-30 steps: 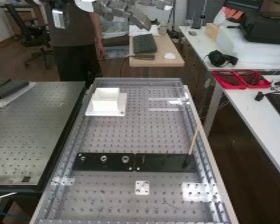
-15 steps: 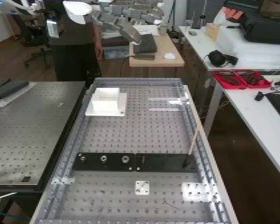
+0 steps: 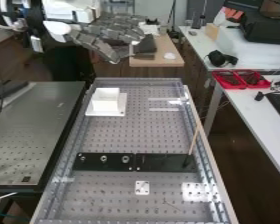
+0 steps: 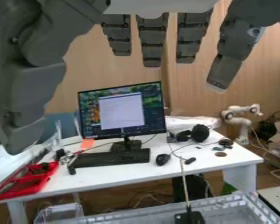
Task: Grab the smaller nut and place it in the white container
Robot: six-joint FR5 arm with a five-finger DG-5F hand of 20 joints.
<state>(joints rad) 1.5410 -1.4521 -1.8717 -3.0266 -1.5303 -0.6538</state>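
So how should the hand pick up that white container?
Probably from above, with the hand closing on two opposite outer walls near the rim. The white container looks like an open box with straight, upright sides, while the white plate beneath it spreads wider and lies flat, leaving little to grip.

We were in a robotics lab, judging by the perforated metal bench with a robot hand up near its far end. Just beside the bench we saw a second perforated metal table, and along the bench's other side a white desk with a computer monitor, keyboard, headphones and red trays. Well apart from the bench stood a small white robot arm.
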